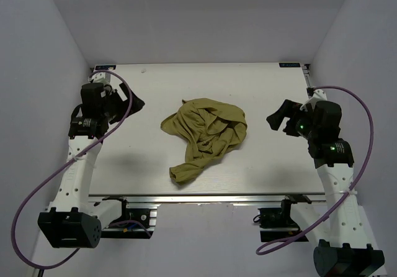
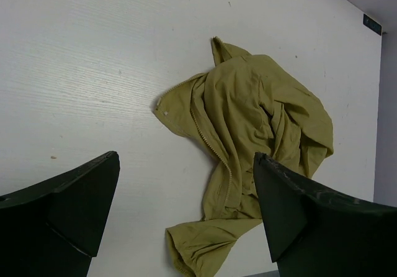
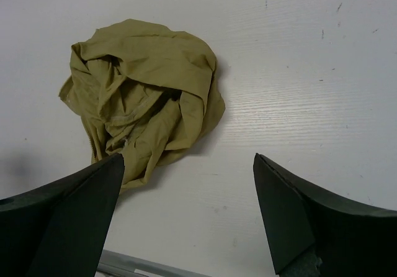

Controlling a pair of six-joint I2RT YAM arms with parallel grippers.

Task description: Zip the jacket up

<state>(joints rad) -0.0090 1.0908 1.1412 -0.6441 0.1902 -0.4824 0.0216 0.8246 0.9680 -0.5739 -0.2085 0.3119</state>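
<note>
The olive-green jacket [image 1: 205,134] lies crumpled in a heap in the middle of the white table, one sleeve trailing toward the near edge. In the left wrist view the jacket [image 2: 248,134] shows a line of zipper teeth [image 2: 208,137] along one open front edge. My left gripper [image 1: 133,98] hovers open at the far left, well away from the fabric, nothing between its fingers. My right gripper [image 1: 279,118] hovers open to the right of the heap, also empty. In the right wrist view the jacket [image 3: 139,97] is a bunched ball ahead of the left finger.
The white table [image 1: 149,165] ends in a metal rail along the near edge [image 1: 205,197]. White walls enclose the left, right and back sides. Purple cables [image 1: 366,140] loop from both arms.
</note>
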